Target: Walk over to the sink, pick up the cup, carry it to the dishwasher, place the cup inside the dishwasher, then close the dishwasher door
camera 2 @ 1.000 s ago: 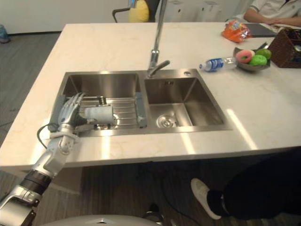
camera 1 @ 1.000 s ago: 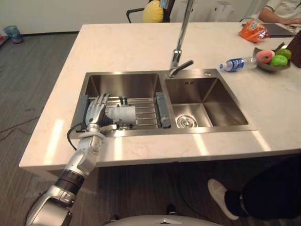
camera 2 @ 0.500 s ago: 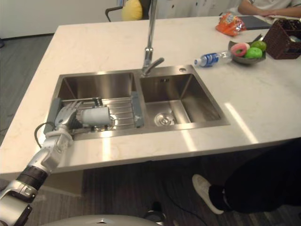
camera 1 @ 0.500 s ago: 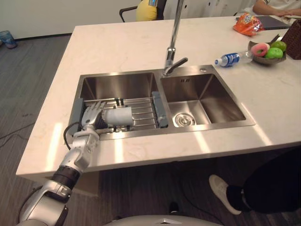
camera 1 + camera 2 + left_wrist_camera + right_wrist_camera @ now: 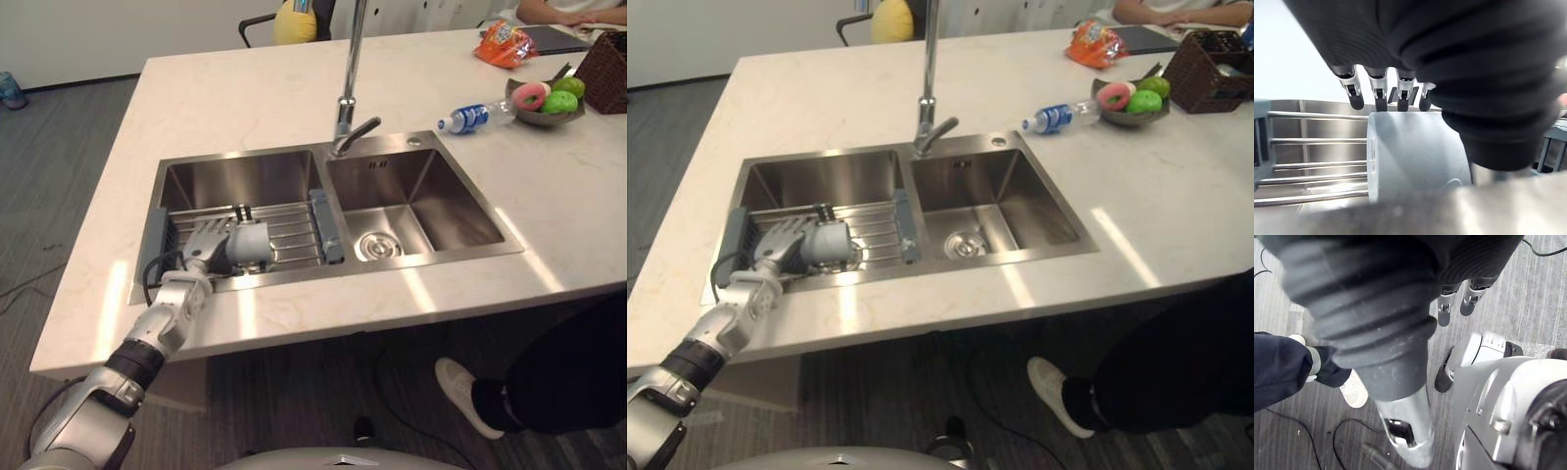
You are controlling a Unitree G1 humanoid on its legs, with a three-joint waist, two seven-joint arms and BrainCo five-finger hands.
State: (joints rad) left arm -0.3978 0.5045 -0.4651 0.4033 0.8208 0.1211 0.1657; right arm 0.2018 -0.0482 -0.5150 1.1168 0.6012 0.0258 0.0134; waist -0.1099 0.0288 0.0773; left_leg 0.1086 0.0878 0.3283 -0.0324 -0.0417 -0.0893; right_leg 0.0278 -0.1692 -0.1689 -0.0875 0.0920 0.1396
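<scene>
Cup (image 5: 252, 243) is lying on its side on the wire rack (image 5: 294, 230) in the left basin (image 5: 245, 181) of the sink (image 5: 421, 262); one cup, pale grey. Reaching over the front rim, the left hand (image 5: 201, 251) is covering the cup's near end. In the left wrist view its fingers (image 5: 1380, 95) are sitting fairly straight, side by side, tips just over the cup's upper edge and not wrapping it; the thumb is showing large and dark in the foreground.

Sink is showing two basins. The right basin (image 5: 431, 196) is showing one round drain (image 5: 377, 245). One faucet (image 5: 345, 108) is standing behind the divider, its top cut off.

One bowl (image 5: 524, 116) on the tabletop (image 5: 245, 98) is holding one pink ring-shaped item (image 5: 530, 95) and green fruit (image 5: 561, 101), two as far as I can tell. One plastic bottle (image 5: 468, 119) is lying just beside the bowl, and one orange bag (image 5: 505, 44) is sitting farther back. One dark wicker basket (image 5: 1205, 83) is running off the edge, contents hard to make out.

Over the floor the right hand (image 5: 1445, 309) is hanging, fingers loose and holding nothing. One person's leg with a white shoe (image 5: 460, 392) is showing by the tabletop's near right side. A second person (image 5: 573, 10) is sitting at the far corner, mostly cut off.
</scene>
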